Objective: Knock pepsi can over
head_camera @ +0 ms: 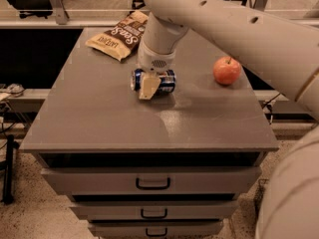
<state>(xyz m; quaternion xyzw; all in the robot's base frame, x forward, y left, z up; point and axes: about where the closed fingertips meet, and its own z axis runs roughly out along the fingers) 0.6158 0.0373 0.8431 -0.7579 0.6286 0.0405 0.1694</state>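
The pepsi can (167, 81) lies on its side on the table (149, 128), left of the apple (227, 70). The gripper (149, 83) is opening around its middle. It should let go gently and lift straight up, so the can doesn't roll toward the apple.

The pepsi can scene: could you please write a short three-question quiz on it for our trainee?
1. True or false: the pepsi can stands upright on the cabinet top.
2. Where is the claw? A) down at the pepsi can; B) inside an open drawer; C) raised high above the cabinet.
3. Fill in: the snack lying behind the can, near the far edge, is the ____.
Key: 1 false, it lies on its side; 2 A; 3 chip bag.
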